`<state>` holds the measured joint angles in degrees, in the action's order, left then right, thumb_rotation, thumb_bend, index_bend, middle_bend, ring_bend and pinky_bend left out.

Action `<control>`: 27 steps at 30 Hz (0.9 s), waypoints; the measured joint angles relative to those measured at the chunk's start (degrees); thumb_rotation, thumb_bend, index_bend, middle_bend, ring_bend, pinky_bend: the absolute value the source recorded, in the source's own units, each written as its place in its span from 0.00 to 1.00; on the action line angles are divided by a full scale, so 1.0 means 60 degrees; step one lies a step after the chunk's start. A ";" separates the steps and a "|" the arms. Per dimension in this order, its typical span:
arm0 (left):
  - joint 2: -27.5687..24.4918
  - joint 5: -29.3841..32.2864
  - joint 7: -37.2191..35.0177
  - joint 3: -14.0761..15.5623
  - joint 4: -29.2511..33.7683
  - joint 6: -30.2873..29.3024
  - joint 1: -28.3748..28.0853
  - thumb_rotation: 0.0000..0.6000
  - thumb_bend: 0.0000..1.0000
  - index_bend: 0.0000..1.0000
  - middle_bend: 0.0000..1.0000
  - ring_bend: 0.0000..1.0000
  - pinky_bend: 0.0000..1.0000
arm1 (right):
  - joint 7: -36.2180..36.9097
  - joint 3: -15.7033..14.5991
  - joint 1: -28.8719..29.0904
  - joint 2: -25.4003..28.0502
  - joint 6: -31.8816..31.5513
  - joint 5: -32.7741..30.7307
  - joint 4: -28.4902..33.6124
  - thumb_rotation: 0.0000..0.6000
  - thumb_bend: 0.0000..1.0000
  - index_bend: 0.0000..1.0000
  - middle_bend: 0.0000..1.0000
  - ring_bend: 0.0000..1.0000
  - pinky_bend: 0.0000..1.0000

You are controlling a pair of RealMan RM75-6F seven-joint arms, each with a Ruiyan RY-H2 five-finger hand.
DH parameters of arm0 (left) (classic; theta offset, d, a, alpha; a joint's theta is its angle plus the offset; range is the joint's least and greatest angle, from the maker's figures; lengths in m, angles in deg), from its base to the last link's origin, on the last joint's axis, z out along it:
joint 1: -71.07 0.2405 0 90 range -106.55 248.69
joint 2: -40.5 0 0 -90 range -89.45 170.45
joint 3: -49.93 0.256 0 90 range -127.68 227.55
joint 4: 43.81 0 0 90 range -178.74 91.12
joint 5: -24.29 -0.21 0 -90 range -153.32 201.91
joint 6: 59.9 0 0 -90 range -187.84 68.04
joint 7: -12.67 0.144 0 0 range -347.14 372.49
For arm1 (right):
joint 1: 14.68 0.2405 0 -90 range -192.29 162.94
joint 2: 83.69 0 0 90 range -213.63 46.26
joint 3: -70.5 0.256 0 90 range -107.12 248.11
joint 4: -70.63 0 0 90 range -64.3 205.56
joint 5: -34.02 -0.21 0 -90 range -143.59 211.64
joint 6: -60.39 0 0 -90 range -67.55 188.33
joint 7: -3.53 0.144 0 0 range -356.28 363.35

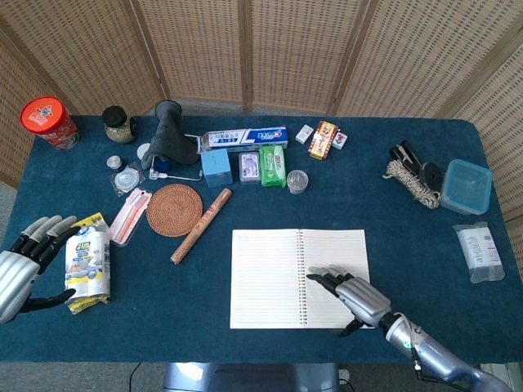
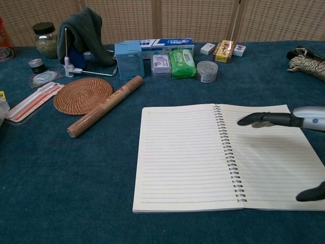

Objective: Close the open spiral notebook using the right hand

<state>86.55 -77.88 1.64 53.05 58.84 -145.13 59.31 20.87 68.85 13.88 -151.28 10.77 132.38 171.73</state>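
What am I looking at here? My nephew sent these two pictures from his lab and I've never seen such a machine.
It is a two-armed robot with human-like hands, steered by a person. One picture looks down from its head, the other looks forward from its chest. On the blue table lies an open spiral notebook. The right hand reaches over the notebook's right page, fingers spread, holding nothing. The left hand waits open at the table's edge beside a yellow and white packet. Further back are a woven coaster, a toothpaste box, a red tin and a coil of rope.
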 measured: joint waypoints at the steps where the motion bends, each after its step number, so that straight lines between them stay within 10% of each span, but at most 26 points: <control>1: 0.0004 0.0007 0.0006 0.0000 0.0008 0.0015 -0.0001 1.00 0.00 0.00 0.00 0.00 0.05 | -0.0022 0.0030 0.0098 -0.0075 0.0102 -0.0040 0.0027 1.00 0.00 0.00 0.04 0.00 0.00; 27: -0.0034 -0.0010 0.0108 -0.0023 0.0204 0.0029 0.0042 1.00 0.00 0.00 0.00 0.00 0.06 | -0.0757 0.0038 0.1261 -0.0434 0.2035 -0.2223 -0.0272 0.88 0.00 0.06 0.09 0.00 0.00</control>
<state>86.34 -77.94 2.29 52.91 60.07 -144.96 59.56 16.32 69.08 21.45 -153.89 22.98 119.04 170.10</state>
